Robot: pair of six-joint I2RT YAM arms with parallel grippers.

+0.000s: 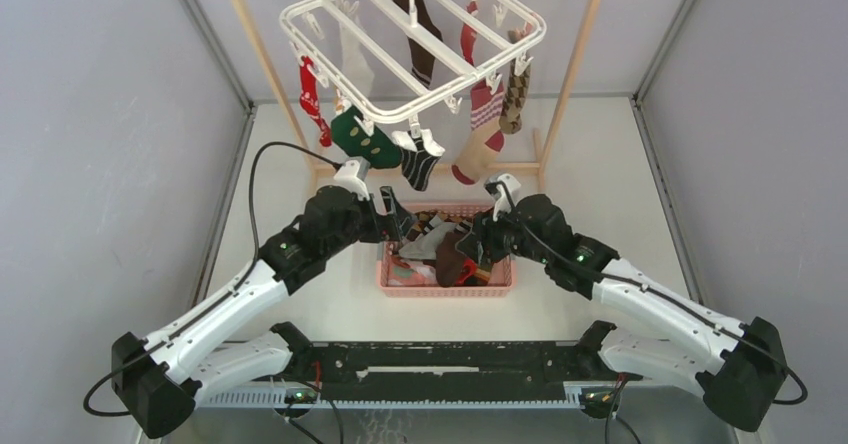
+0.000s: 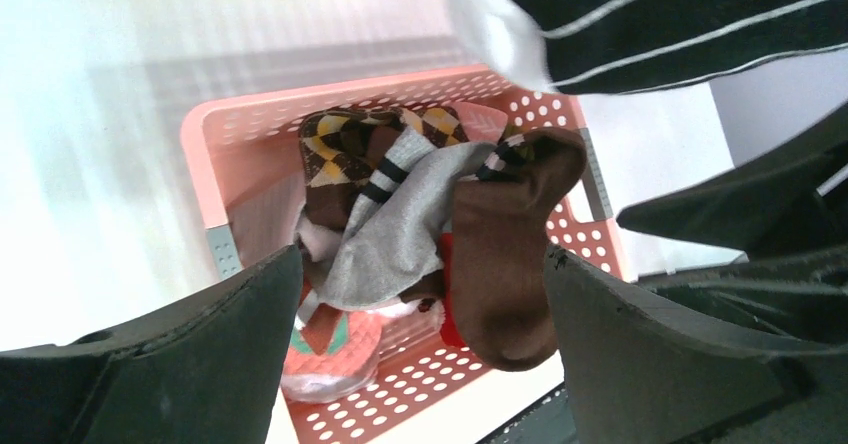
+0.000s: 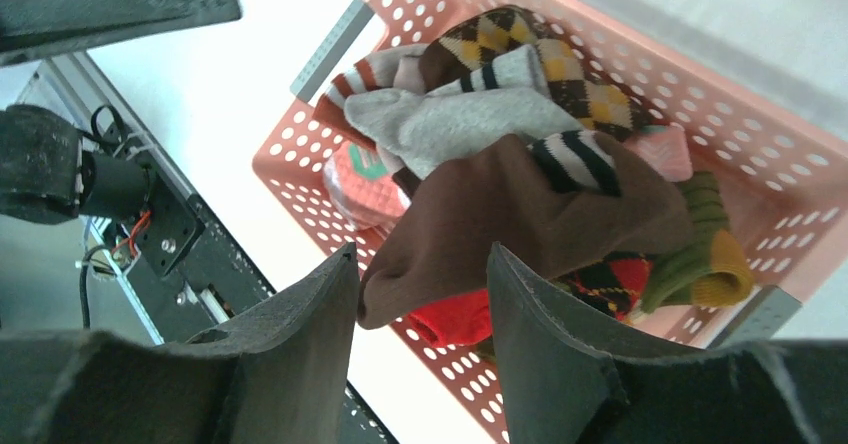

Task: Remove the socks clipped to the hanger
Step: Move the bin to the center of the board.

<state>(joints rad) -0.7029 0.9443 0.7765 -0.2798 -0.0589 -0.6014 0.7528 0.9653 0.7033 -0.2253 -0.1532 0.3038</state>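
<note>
Socks (image 1: 485, 109) of soft mixed-colour knit hang clipped under the white plastic drying hanger (image 1: 400, 114), above and beyond both sets of fingers; light and limp, likely to stretch before a clip lets go, so a pinch high near the clip looks best. Left gripper (image 2: 420, 264) stands wide open and empty, black white-striped sock (image 2: 680, 14) dangling just above its fingers. Right gripper (image 3: 420, 259) has fingers parted, dark brown sock (image 3: 500, 204) lying loose below them in the pink perforated plastic basket (image 3: 290, 154).
</note>
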